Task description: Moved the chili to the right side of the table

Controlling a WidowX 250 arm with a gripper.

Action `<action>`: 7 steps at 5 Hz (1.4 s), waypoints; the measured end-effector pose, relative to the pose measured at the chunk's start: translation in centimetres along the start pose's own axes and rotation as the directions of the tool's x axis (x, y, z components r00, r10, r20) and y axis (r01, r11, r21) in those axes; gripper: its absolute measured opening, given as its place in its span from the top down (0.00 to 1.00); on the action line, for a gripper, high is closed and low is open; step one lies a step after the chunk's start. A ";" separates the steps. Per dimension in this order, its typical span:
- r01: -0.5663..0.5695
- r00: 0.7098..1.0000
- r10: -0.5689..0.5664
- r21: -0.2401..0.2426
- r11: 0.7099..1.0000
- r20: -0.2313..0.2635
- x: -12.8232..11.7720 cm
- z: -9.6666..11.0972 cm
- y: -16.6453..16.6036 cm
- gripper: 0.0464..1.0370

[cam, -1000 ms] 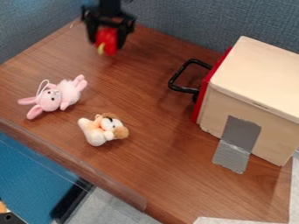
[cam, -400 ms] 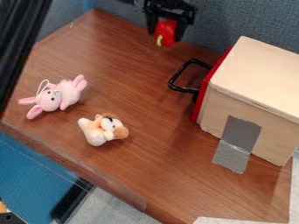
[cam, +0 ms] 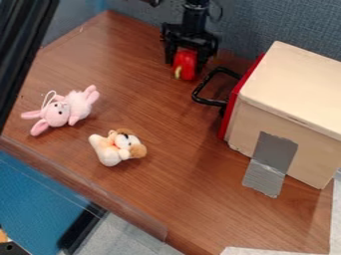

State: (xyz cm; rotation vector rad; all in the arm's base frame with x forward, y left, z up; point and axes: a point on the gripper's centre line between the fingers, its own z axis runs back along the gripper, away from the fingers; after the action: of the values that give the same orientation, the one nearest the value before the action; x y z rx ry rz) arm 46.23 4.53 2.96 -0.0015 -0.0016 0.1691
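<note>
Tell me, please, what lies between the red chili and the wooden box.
In the camera view, a black handle lies between the red chili and the wooden box, by its red front.

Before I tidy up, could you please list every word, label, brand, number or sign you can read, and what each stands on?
None that I can read: no legible text on the red chili, wooden box, gray tape, pink rabbit or plush dog.
Small dark mark on the box's edge: too small to tell whether it is print.
</note>
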 end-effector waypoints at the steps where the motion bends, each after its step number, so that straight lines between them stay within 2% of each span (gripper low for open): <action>1: 0.003 1.000 -0.003 -0.009 1.000 -0.001 0.0 -0.1 -0.1 0.05; 3: -0.017 0.997 0.019 -0.026 1.000 0.070 1.1 3.3 -0.4 0.05; 4: -0.012 0.985 0.014 -0.011 1.000 0.174 1.7 8.6 -1.1 0.05; 5: 0.034 0.983 -0.032 -0.006 0.999 0.183 1.1 9.2 -1.7 0.05; 6: 0.020 0.991 -0.031 0.083 0.996 0.131 0.3 7.9 -0.3 0.04; 7: 0.022 0.991 -0.032 0.085 0.996 0.128 0.3 7.9 -0.3 0.04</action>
State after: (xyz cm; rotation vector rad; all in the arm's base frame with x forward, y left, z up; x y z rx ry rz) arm 46.52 4.28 10.85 0.0930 -0.1242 0.1417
